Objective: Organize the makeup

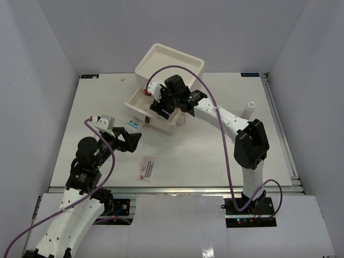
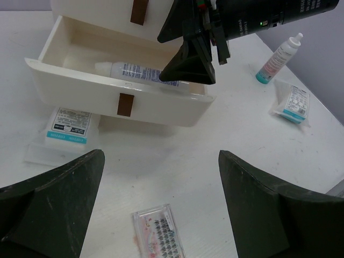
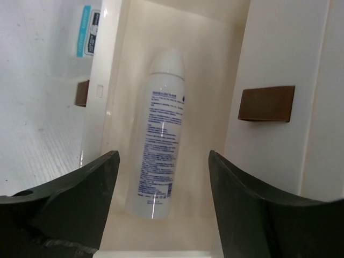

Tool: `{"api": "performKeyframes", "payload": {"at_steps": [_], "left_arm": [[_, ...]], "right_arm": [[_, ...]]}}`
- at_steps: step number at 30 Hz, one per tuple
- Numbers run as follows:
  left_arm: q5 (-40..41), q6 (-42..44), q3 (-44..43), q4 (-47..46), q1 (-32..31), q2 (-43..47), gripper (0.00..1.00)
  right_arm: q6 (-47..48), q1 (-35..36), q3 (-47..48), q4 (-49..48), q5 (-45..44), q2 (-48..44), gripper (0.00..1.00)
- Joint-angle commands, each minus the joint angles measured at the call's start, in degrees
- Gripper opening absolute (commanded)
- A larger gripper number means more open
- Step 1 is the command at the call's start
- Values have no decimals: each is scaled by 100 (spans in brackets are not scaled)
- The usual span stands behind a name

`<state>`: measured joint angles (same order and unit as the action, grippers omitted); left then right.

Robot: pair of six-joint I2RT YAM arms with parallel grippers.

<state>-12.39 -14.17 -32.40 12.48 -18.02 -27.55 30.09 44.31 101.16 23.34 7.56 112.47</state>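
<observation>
Hovering over the open drawer [image 2: 80, 91], my right claw [image 3: 163, 153] is spread wide, the white-blue tube [image 2: 134, 71] lying free inside; my left claw [image 2: 161, 155], likewise spread, hangs above the tabletop [image 2: 242, 134].

- Right arm extended forward and to the left, elbow bent, wrist pitched downward; right gripper [image 1: 157, 109] with fingers [image 3: 64, 204] spread wide.
- Left arm folded close to its base; left gripper [image 1: 130, 141] pointed forward-right, fingers [image 2: 54, 204] wide apart.
</observation>
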Motion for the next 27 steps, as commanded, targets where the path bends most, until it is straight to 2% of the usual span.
{"api": "performKeyframes", "payload": {"at_steps": [1,4,7,9,11,12,14,15,18,22,24,25,27], "left_arm": [[16,46,-29,35,0,64,98],[-27,51,-29,31,0,79,98],[-101,53,-29,18,0,90,98],[-181,62,-29,16,0,93,98],[-225,64,-29,0,0,101,98],[-270,64,-29,0,0,109,98],[-310,55,-21,-26,0,109,98],[-343,47,-29,-18,0,109,98],[-392,47,-20,-26,0,109,98],[-439,44,-21,-46,-2,118,98],[-450,46,-20,-52,0,119,98],[-461,46,-20,-46,0,125,98],[-475,46,-20,-53,-8,128,98]], "right_arm": [[-25,16,213,-154,332,-586,76],[186,-17,-133,99,821,-1241,79],[591,-380,-687,480,1846,-2035,79],[747,-1174,-1001,637,3041,-2743,78],[602,-1956,-1558,680,3786,-3333,77],[586,-2648,-1936,673,4276,-3494,77],[631,-3418,-2519,614,4524,-4029,77],[531,-3985,-2826,510,4530,-4209,77],[-97,-4981,-3966,-213,4509,-4780,78],[-1348,-6087,-5484,-2032,3970,-5291,80],[-1536,-6312,-6091,-3030,3722,-5301,85],[-1672,-6354,-6306,-3424,3264,-5280,92],[-1753,-6374,-6574,-3928,2862,-5168,98]]}}
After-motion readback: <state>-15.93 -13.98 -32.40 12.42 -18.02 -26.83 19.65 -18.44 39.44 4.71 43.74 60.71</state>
